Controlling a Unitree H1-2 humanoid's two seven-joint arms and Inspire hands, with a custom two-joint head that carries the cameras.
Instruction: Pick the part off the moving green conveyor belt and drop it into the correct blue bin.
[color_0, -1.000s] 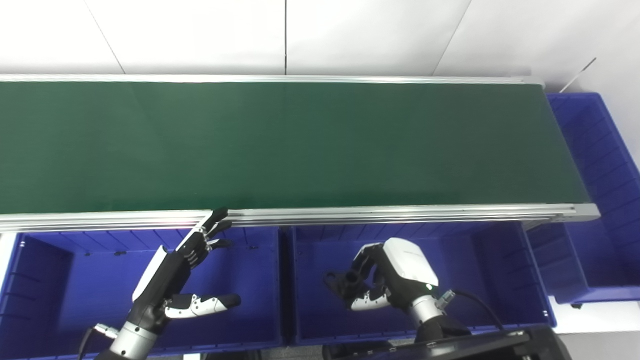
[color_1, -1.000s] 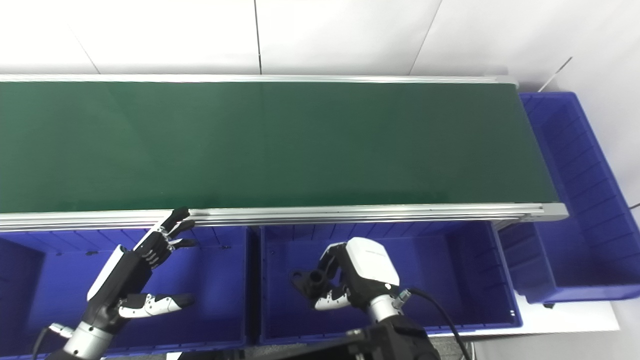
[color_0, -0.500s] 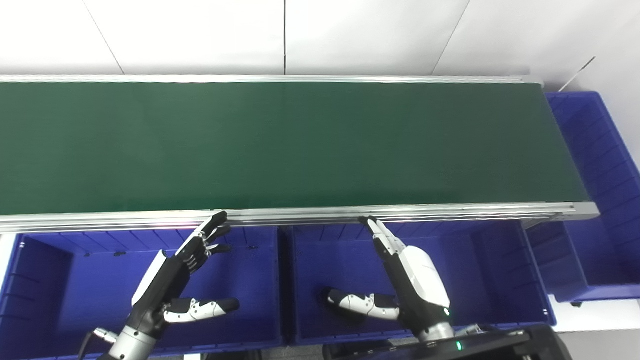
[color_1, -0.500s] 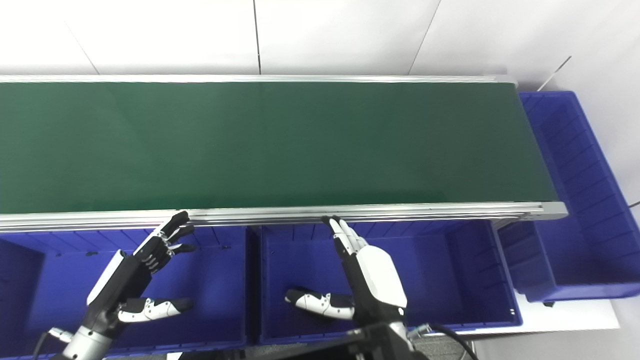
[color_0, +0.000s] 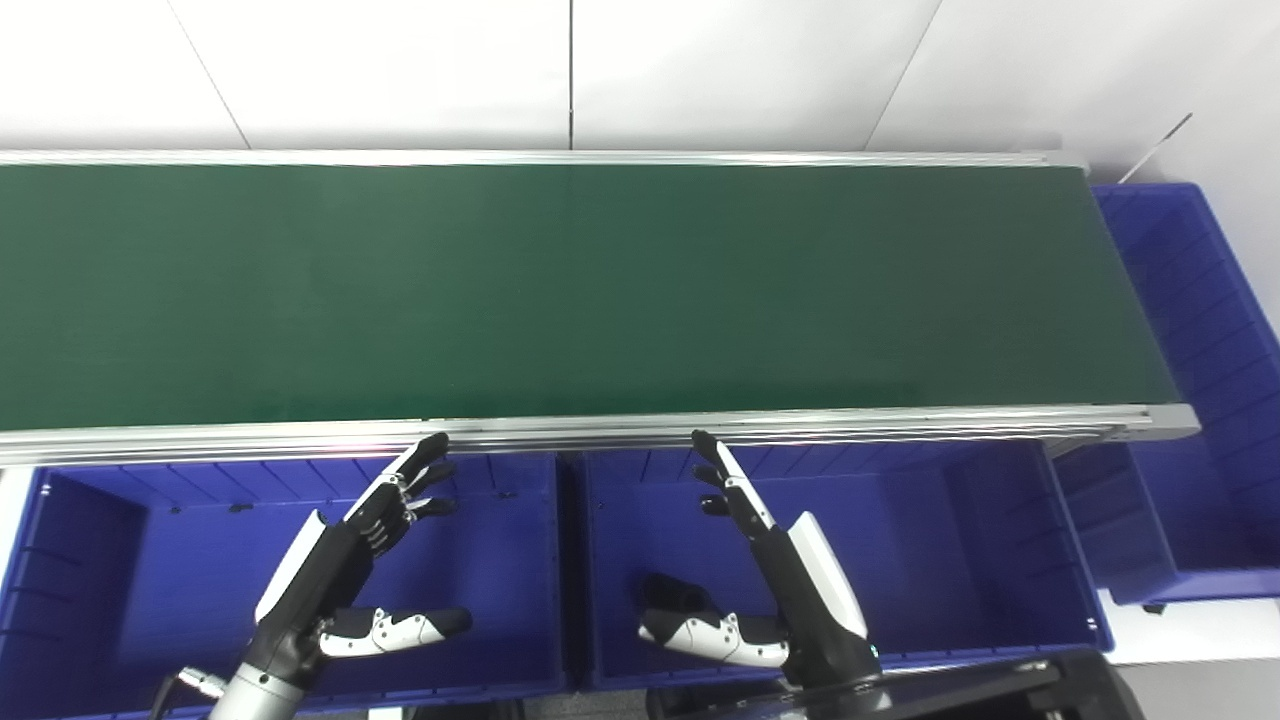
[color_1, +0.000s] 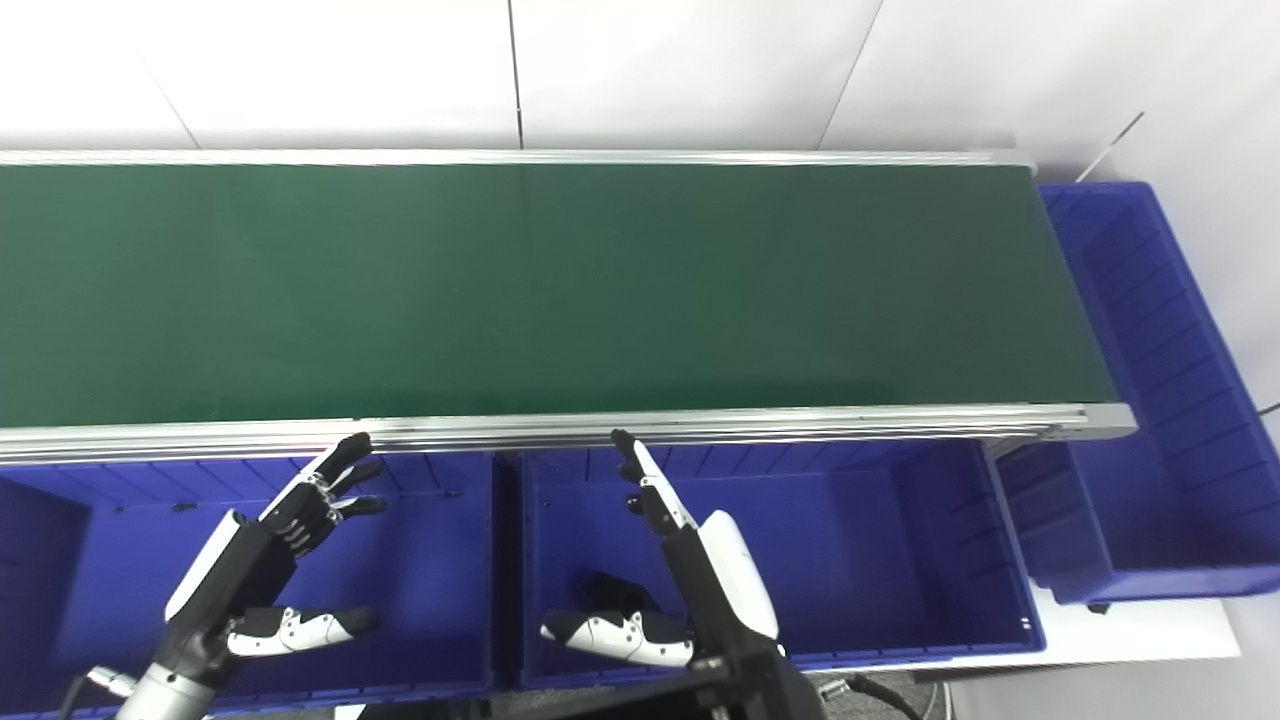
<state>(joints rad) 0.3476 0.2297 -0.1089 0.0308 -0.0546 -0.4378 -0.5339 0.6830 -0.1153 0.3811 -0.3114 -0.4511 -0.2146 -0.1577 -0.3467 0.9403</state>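
Since a second ago my right hand (color_0: 790, 590) has let go of the black part (color_0: 672, 594), which now lies on the floor of the middle blue bin (color_0: 960, 560), partly hidden behind my thumb. On the left, my left hand (color_0: 335, 565) hangs over the left blue bin (color_0: 110, 560) with fingers spread, holding nothing. My right hand is likewise splayed and empty. The green conveyor belt (color_0: 600, 290) carries nothing. Another blue bin (color_0: 1200, 300) sits at its right end.
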